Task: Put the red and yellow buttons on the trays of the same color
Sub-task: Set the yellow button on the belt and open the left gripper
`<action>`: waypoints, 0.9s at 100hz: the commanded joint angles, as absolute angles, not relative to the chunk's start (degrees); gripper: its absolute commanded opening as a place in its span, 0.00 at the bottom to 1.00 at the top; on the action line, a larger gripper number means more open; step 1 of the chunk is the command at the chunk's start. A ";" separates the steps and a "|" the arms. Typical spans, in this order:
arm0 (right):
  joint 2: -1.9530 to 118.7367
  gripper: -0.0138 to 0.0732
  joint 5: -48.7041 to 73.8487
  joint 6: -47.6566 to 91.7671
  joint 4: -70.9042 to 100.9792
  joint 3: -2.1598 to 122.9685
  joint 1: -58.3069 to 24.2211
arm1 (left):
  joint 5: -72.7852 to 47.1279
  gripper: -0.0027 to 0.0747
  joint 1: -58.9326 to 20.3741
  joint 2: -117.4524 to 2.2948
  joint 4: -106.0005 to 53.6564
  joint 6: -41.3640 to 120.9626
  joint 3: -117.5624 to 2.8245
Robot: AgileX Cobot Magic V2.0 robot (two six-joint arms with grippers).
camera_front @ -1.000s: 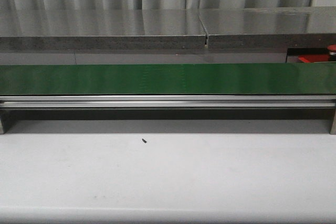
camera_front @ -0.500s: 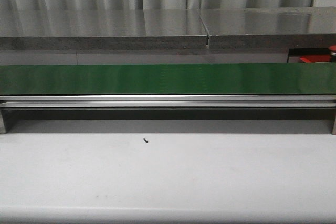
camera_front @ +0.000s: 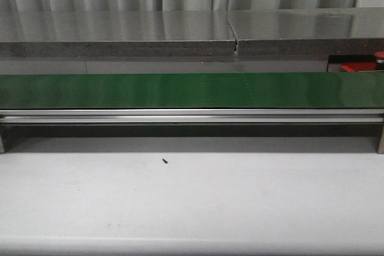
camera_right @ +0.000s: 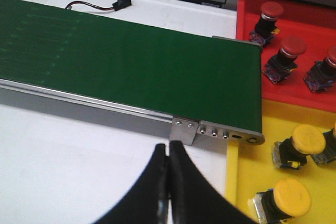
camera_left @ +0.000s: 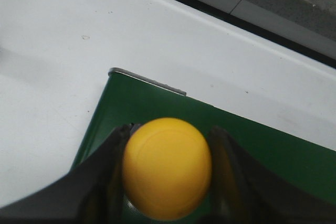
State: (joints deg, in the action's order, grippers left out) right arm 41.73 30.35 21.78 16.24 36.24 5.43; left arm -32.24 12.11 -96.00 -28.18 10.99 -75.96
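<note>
The left claw (camera_left: 167, 182) grips a yellow button (camera_left: 167, 167) above the end of the green belt (camera_left: 262, 150). The right claw (camera_right: 168, 184) is pressed closed, empty, over the white worktop (camera_right: 68, 156). Red buttons (camera_right: 286, 53) sit in the red tray (camera_right: 247, 17), yellow ones (camera_right: 302, 142) in the yellow tray (camera_right: 249, 174).

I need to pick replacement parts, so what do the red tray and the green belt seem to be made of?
Red tray: likely glossy molded plastic, judging by its uniform bright color and smooth low rim. Green belt: probably matte rubber or PVC, with dull, even sheen and faint surface marks.
</note>
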 commanded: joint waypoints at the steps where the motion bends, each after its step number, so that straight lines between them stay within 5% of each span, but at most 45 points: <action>1: 41.47 0.02 26.71 22.06 16.74 37.63 5.42 | -28.06 0.01 11.57 -94.65 -31.54 11.03 -77.38; 63: 41.47 0.02 26.71 22.06 16.74 37.63 5.42 | -30.17 0.05 11.57 -102.35 -33.01 12.38 -77.38; 73: 41.47 0.02 26.71 22.06 16.74 37.63 5.42 | -30.42 0.21 11.57 -102.35 -33.01 13.57 -77.38; 90: 41.47 0.02 26.71 22.06 16.74 37.63 5.42 | -31.23 0.77 11.57 -101.78 -33.16 14.04 -77.38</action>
State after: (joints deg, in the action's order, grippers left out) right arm 41.73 30.35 21.78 16.24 36.24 5.43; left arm -32.55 11.73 -104.33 -32.71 13.60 -76.08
